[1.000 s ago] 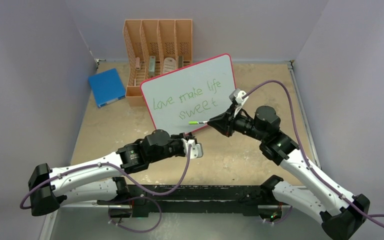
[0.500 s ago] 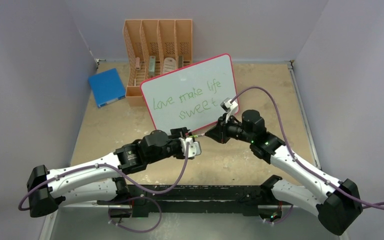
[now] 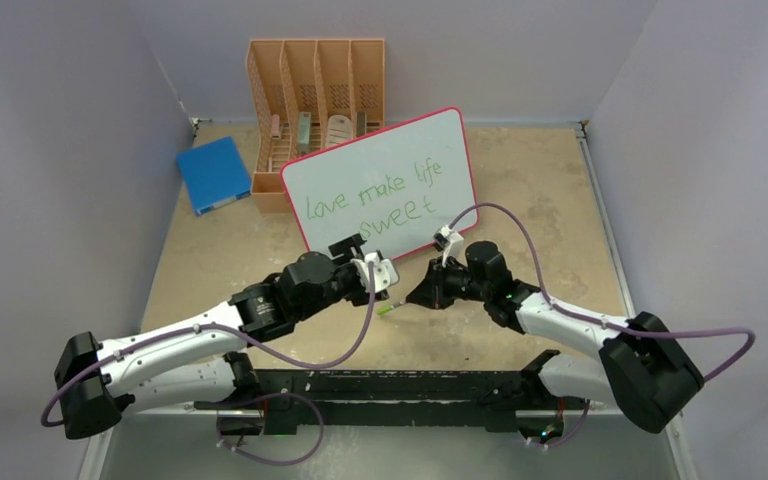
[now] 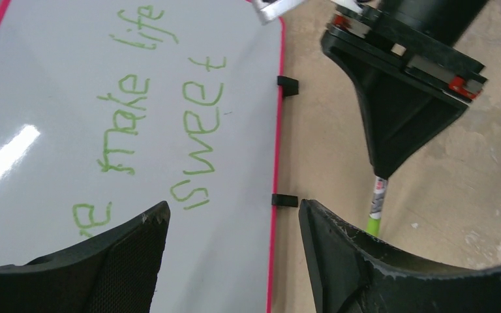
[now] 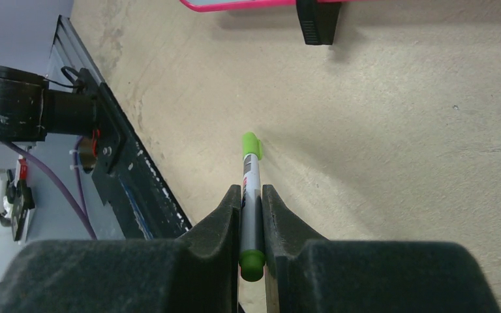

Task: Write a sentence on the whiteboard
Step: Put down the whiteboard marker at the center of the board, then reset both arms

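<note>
The whiteboard stands tilted on two black feet, red-pink rimmed, at mid table. The sentence, in green marker, reads "love make life sweet" in two lines. My left gripper hangs open at the board's lower edge, holding nothing. In the left wrist view the left gripper straddles the rim of the whiteboard, with the sentence above it. My right gripper is shut on a green-capped marker low over the table. The right wrist view shows the right gripper clamped on the marker.
An orange slotted organizer stands behind the board, and a blue book lies to its left. The black base rail runs along the near edge. One board foot lies just ahead of the marker.
My left gripper opened from shut and shifted slightly toward the board. The right gripper carried the marker down and toward the near edge, away from the writing.
</note>
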Robot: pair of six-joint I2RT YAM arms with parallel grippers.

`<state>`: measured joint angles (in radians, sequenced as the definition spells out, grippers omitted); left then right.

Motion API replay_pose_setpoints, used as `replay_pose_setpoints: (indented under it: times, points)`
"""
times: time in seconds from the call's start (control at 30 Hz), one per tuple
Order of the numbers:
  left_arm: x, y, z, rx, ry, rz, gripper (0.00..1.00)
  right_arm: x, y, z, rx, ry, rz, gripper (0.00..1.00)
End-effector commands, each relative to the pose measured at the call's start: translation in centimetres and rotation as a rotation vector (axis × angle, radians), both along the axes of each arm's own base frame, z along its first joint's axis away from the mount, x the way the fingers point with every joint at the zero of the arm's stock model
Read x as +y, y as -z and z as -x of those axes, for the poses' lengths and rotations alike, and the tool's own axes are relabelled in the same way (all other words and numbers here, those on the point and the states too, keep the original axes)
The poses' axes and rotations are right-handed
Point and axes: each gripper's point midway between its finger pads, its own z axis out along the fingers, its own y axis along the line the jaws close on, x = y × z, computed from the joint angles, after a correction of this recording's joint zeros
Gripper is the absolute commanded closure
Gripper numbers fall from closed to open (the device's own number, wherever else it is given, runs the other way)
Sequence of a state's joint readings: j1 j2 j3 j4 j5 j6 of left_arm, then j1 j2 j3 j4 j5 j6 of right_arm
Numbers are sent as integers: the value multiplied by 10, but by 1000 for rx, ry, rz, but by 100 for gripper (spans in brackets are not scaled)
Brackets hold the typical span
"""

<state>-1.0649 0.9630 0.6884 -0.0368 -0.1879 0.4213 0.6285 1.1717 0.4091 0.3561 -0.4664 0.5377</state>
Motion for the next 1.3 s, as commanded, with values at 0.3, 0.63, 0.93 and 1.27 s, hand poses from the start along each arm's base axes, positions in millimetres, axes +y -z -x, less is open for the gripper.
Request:
replay_pose_setpoints:
  times: [0.3, 0.63, 0.93, 1.27]
  points:
    - [33, -55, -44, -35, -224, 245, 29, -10, 29, -24, 16, 136, 36, 69]
    - [59, -83, -48, -64, -339, 358, 26, -31, 25, -43, -46, 277, 101, 44]
    - [127, -113, -70, -17, -656, 573, 9, -71, -51, -75, -233, 557, 93, 32]
    - [213, -146, -13, -44, -805, 798, 0, -182, -216, -76, -646, 1015, 112, 1]
